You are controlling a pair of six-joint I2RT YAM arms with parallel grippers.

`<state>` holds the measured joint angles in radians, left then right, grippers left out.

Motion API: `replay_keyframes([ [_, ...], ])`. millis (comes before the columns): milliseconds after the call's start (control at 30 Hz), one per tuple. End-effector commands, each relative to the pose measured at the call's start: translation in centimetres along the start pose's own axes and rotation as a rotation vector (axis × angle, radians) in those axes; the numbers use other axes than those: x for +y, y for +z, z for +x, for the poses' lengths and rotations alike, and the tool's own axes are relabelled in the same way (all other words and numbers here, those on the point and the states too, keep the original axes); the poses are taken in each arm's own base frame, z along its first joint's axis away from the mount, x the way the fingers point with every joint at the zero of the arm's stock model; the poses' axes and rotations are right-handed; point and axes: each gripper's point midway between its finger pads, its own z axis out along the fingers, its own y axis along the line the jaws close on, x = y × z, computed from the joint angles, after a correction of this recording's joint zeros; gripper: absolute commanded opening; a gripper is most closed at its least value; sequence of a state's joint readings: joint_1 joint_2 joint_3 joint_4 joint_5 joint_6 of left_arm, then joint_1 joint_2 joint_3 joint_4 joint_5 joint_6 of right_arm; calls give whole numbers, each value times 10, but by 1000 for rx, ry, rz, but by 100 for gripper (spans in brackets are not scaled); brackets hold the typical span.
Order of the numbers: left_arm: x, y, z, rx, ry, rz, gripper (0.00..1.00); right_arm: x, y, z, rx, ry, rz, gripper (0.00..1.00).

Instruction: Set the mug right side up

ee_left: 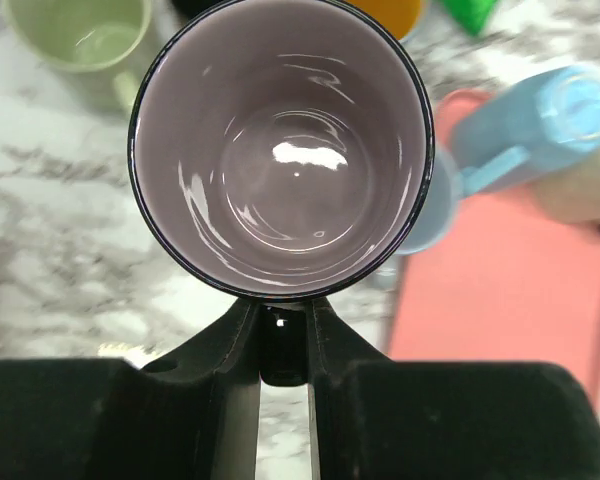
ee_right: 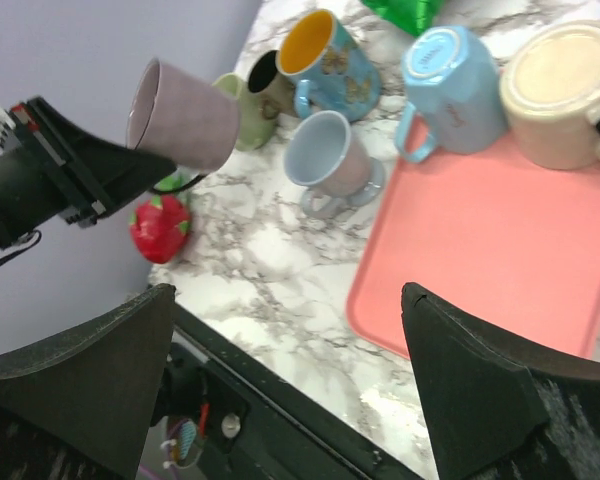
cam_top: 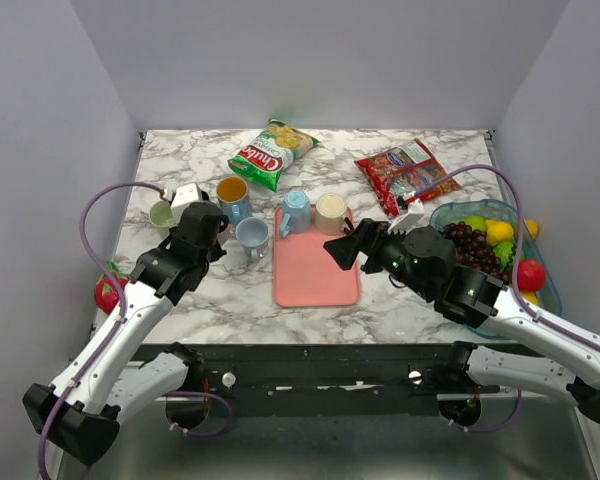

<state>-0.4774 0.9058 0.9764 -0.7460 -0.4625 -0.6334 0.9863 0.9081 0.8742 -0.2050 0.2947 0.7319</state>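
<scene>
Mauve mug upper left, handle clamped in left gripper, needs rolling mouth-up before lowering; right gripper agape.

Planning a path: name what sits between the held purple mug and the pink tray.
A pale blue mug, standing upright; the right wrist view shows it best.

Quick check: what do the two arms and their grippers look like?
The left arm and right arm have white links ending in black wrists. The left gripper and right gripper are black, two-fingered. A lilac cable loops along each.
</scene>
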Motion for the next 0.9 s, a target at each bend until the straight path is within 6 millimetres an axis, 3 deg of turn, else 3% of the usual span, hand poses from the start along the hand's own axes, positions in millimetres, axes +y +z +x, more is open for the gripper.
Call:
replay_keyframes([
  [0, 44, 1, -4, -77, -42, -237, 0, -21, -7, -7, -21, -41, 97, 100],
  [133, 50, 11, 11, -52, -27, -271, 0, -25, -8, -3, -7, -41, 103, 100],
  [367, 39, 42, 44, -13, -55, -213, 0, -28, -8, 2, 10, -49, 110, 100],
  [567, 33, 58, 54, -63, -126, -167, 0, -29, -8, 4, 26, -52, 115, 100],
  [867, 30, 86, 82, 13, -64, -189, 0, -28, -6, 8, 48, -43, 113, 100],
])
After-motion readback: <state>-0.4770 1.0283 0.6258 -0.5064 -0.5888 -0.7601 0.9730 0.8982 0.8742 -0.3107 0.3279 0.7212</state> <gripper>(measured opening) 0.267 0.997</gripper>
